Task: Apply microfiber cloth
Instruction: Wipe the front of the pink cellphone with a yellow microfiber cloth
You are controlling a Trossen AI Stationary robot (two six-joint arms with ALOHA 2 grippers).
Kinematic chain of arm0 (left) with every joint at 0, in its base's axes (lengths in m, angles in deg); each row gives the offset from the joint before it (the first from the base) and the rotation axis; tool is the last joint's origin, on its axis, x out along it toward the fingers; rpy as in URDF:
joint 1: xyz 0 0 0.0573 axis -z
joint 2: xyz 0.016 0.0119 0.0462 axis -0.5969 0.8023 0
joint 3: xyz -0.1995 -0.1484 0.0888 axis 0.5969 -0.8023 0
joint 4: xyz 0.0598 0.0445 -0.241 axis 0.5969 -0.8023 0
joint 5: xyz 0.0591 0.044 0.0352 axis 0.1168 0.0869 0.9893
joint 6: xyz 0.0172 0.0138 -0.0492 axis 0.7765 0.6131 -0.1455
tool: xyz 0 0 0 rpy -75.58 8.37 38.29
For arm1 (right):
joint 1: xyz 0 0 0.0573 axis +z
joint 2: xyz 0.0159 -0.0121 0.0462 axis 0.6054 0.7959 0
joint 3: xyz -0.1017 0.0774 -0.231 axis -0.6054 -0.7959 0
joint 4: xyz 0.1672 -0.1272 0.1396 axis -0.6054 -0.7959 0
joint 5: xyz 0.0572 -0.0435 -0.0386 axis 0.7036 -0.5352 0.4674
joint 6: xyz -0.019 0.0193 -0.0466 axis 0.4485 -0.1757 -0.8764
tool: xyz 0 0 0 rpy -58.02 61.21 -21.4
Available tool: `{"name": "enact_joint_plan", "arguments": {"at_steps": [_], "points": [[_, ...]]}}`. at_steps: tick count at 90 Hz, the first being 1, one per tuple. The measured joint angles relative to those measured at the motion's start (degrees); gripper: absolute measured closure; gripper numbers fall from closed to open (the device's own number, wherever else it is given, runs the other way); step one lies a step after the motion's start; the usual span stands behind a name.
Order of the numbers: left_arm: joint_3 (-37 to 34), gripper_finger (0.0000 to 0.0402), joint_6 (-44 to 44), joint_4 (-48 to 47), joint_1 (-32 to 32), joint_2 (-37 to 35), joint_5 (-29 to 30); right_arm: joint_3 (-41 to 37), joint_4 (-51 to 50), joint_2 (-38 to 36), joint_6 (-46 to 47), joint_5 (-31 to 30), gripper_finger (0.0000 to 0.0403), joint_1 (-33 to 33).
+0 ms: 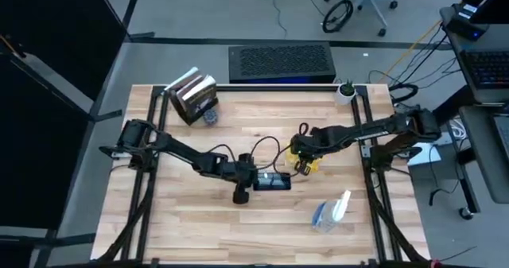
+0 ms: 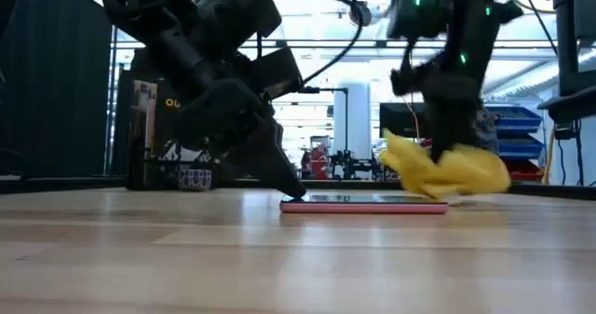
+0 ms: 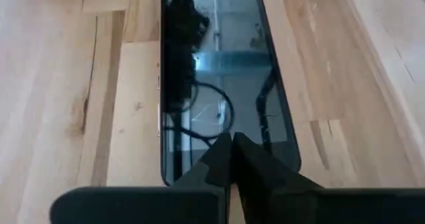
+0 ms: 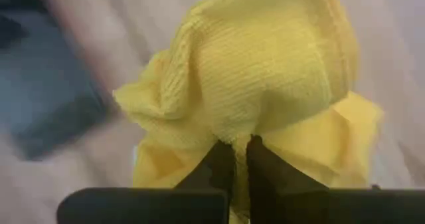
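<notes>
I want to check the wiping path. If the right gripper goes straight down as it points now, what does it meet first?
Probably the bare wooden table: the right gripper, shut on the yellow microfiber cloth, hangs just past the flat dark smartphone end, though depth is unclear.

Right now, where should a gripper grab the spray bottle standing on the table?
Grab the spray bottle around its clear body, coming in from the side. It stands upright near the table's front edge, with bare wood on both sides for the fingers. The white trigger end looks lumpier and would probably slip.

Two dark, matte-black jointed arms; looping black cables along each; green indicator lights seen on one arm's upper housing.
</notes>
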Motion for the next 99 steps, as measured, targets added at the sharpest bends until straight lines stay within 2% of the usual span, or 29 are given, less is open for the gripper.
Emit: {"name": "enact_joint_plan", "arguments": {"at_steps": [13,25,52,71,99], "points": [[0.0,0.0398,0.26,-0.14,-0.02,0.04,0.0,2.38,12.17,-0.14,-2.78,2.84,0.0402,4.8],[-0.02,0.0398,1.34,-0.17,-0.04,0.04,0.02,2.38,23.48,2.45,-5.73,2.64,0.0403,8.16],[-0.04,0.0398,1.35,-0.25,-0.09,0.09,0.07,2.38,34.58,14.12,-6.71,2.38,0.0403,8.74],[-0.07,0.0398,1.46,-0.36,-0.13,0.09,0.09,2.66,30.69,17.85,-5.21,2.64,0.0403,9.04],[-1.12,0.0398,1.35,-1.08,-0.33,0.33,0.75,2.79,12.39,15.71,-2.76,3.37,0.0403,11.44]]}}
